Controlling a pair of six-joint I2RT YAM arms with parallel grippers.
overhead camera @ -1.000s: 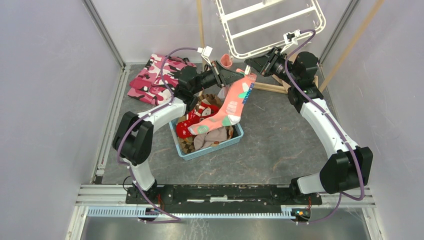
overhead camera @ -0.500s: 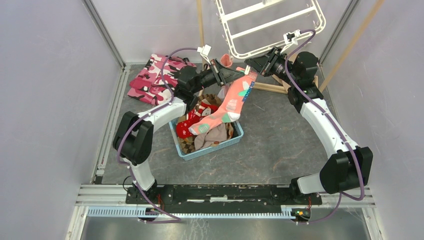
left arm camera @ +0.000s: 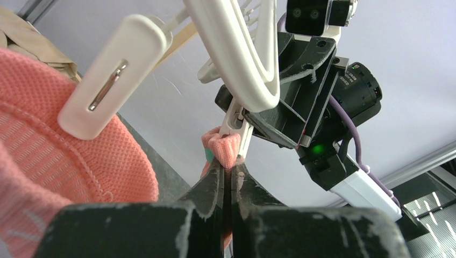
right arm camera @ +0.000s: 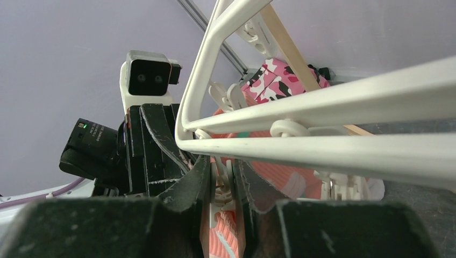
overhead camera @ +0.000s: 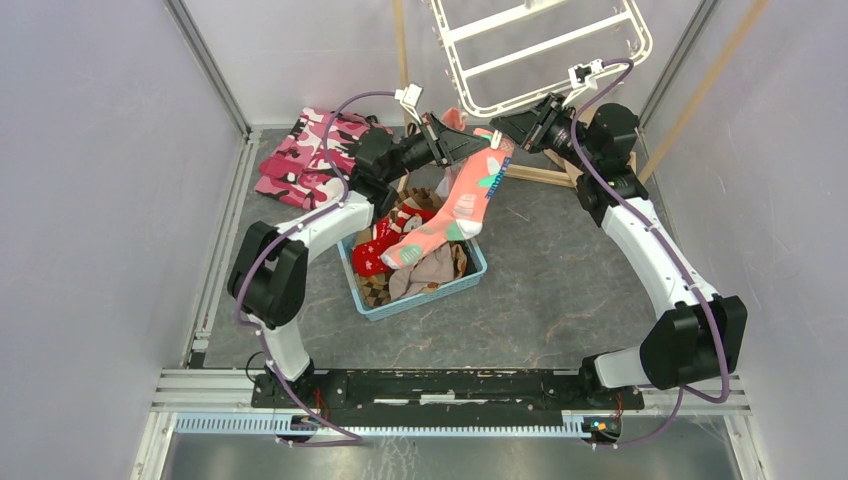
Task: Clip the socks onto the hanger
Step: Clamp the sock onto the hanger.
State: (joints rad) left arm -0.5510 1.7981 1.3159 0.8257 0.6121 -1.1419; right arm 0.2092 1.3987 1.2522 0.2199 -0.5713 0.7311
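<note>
Top external has the salmon-pink fabric sock with teal and white patches [overhead camera: 462, 205] hanging just below the near rim of the large white plastic rectangular hanger [overhead camera: 540, 45], its foot over the pale blue plastic basket [overhead camera: 430, 291]. What do the wrist views add?

Left wrist shows the left gripper [left arm camera: 228, 166] pinched tight on that sock's folded cuff, raised against a small white plastic clip peg [left arm camera: 237, 121] under the hanger's rim. Right wrist shows the right gripper [right arm camera: 222, 171] squeezed narrow around that peg. From above, the peg and cuff show between both grippers' fingertips.

How much room is there around the hanger?

It is crowded at the hanger's near rim, where both sets of fingers meet almost tip to tip. A second white peg [left arm camera: 110, 78] hangs beside them, against another salmon-pink knit cuff [left arm camera: 64, 150]. Left of the hanger lies the pink camouflage garment [overhead camera: 310, 160]. Below the hanger's right corner, the dark grey table [overhead camera: 560, 260] shows between the basket and the right arm
</note>
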